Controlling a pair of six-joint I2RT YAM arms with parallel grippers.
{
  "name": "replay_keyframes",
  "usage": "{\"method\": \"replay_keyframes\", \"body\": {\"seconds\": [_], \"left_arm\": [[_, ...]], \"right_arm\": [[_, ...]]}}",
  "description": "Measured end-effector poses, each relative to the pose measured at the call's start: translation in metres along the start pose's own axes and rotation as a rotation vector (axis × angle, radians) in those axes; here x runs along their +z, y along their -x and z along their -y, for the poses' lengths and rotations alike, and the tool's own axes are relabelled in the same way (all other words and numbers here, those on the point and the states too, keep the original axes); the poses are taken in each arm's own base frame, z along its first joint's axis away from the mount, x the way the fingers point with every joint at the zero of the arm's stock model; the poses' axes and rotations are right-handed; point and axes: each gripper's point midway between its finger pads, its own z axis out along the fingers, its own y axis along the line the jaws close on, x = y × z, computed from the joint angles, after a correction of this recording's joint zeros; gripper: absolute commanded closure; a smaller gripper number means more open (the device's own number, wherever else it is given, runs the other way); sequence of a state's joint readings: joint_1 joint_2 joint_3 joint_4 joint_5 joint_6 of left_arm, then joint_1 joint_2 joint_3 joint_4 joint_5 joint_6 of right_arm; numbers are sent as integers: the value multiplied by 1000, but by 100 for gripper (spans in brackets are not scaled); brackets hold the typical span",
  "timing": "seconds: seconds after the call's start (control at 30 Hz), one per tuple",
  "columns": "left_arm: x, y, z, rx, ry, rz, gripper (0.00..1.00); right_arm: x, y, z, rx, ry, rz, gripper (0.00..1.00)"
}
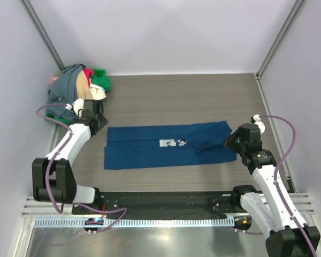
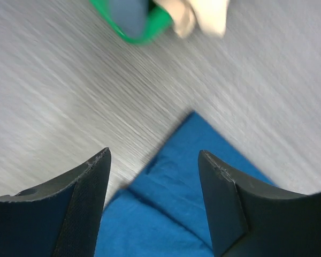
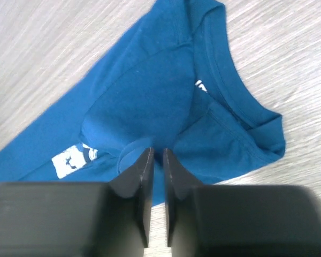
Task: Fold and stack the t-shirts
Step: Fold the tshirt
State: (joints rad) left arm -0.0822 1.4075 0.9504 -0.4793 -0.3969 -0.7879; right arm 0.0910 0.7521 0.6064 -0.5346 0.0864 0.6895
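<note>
Grippers (image 2: 154, 158) (image 3: 158, 155): two; navy t-shirt (image 1: 150, 147): one

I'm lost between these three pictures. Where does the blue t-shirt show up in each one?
Top external: the blue t-shirt lies folded into a long strip at the centre.
Left wrist: one corner of it fills the bottom centre.
Right wrist: it covers most of the picture, collar at upper right.
Shared landmark: its white print, also at lower left in the right wrist view; the left wrist view misses it.
</note>
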Motion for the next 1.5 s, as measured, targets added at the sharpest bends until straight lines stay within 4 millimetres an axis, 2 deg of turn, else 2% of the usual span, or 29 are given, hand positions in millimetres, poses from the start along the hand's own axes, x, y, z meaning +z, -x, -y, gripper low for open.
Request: {"method": "replay_keyframes", "body": {"seconds": [0.03,0.13,0.23,0.33,0.47,0.6,0.73,0.83,0.93,1.03,1.2,1.5], "left_arm": [[-4,6,-4,-17,2,20,34],[-13,22,-7,-57,-5,71,36],[-15,23,-6,-61,-12,74,39],[-14,21,-4,-46,-19,67,39],[-13,11,6,9,-34,47,39],[-10,-11,40,118,-95,-7,39],[0,-41,76,236,-152,-82,40],[7,-68,91,296,-177,-145,40],[14,-90,92,336,-181,-203,41],[20,-101,91,349,-176,-240,42],[23,-120,86,363,-178,-290,44],[17,-129,88,335,-234,-270,45]], "right_arm": [[1,-1,1,8,-5,-3,56],[6,-8,6,24,-32,-33,42],[12,-17,13,32,-66,-68,32],[10,-18,16,41,-77,-66,28],[7,-13,8,48,-37,-43,28],[20,-22,-3,51,2,-109,28],[47,-53,-8,20,-29,-258,28],[61,-81,-10,-17,-62,-366,29],[70,-97,-15,-42,-72,-424,29],[80,-103,-18,-46,-84,-458,29],[99,-98,-37,-39,-73,-482,30],[139,-84,-75,-30,-31,-506,29]]}}
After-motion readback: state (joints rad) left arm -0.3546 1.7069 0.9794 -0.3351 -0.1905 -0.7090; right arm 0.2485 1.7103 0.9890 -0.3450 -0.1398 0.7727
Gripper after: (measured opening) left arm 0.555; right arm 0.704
